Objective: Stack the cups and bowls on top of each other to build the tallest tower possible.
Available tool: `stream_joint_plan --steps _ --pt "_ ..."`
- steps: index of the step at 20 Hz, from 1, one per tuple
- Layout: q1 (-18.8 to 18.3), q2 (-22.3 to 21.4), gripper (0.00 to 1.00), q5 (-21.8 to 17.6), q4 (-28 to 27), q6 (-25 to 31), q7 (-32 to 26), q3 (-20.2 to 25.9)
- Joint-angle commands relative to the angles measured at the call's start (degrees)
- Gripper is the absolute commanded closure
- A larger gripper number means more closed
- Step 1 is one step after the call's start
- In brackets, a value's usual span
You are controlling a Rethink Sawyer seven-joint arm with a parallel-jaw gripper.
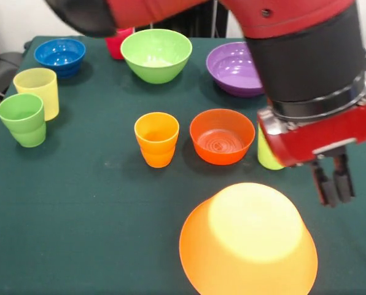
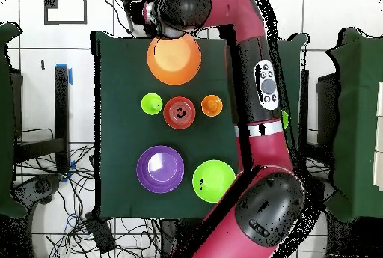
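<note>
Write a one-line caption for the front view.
Red robot gripper, fingers closed and empty, hovers beside the big upturned glossy orange plastic bowl on the green table.

The red and black arm [image 2: 258,113] is reaching from the near edge along the right side of the green table [image 2: 120,120], ending beside the large orange bowl [image 2: 173,60] at the far end. The purple bowl [image 2: 160,169] and green bowl [image 2: 214,179] are sitting near.

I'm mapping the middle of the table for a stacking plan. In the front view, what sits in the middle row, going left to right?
Green cup → pale yellow cup just behind it → orange cup → red-orange bowl → lime green cup, partly hidden by the gripper.
</note>
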Motion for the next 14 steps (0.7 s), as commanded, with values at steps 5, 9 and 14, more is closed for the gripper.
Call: stream_joint_plan --steps 5,9,14 --pt "5.6 -0.9 1.0 0.8 2.1 -8.1 11.3 -14.1" --pt "6.6 -1.4 1.0 1.2 3.0 -11.4 13.0 -16.6" --pt "8.3 -2.0 1.0 1.5 3.2 -14.6 14.6 -20.3"
